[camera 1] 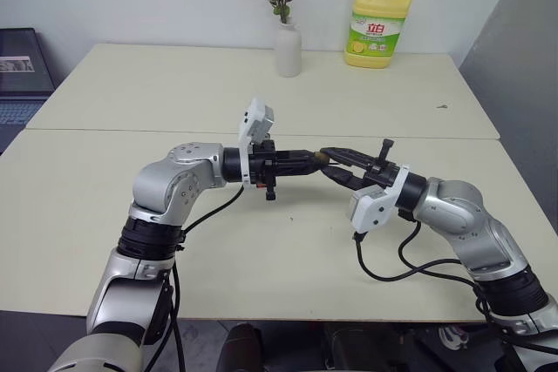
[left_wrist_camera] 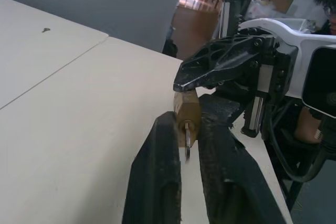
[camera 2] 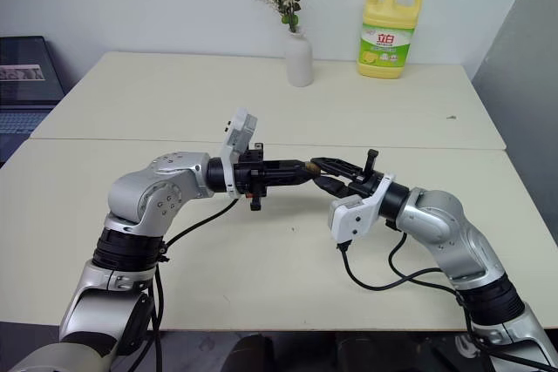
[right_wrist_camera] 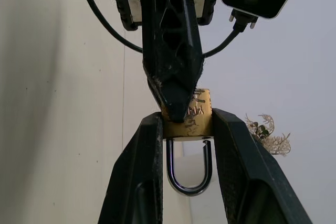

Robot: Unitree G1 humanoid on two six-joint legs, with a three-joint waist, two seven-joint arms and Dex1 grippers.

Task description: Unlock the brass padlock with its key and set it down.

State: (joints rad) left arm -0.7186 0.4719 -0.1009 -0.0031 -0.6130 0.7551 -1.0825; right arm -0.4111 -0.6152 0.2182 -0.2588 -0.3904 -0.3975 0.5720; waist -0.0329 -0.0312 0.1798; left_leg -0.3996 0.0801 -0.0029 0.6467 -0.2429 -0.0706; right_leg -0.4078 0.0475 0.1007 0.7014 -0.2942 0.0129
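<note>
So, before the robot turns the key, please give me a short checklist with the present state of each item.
1. Right gripper clamps the brass padlock by its body: ok.
2. Key sits in the keyhole in the padlock's bottom face: ok.
3. Left gripper shut on the key: not yet, the fingers stand close on both sides of it.
4. Shackle free of the fingers, hanging between them: ok.
5. Shackle already released: cannot tell.
6. Bare table under the grippers for setting the padlock down: ok.
</note>
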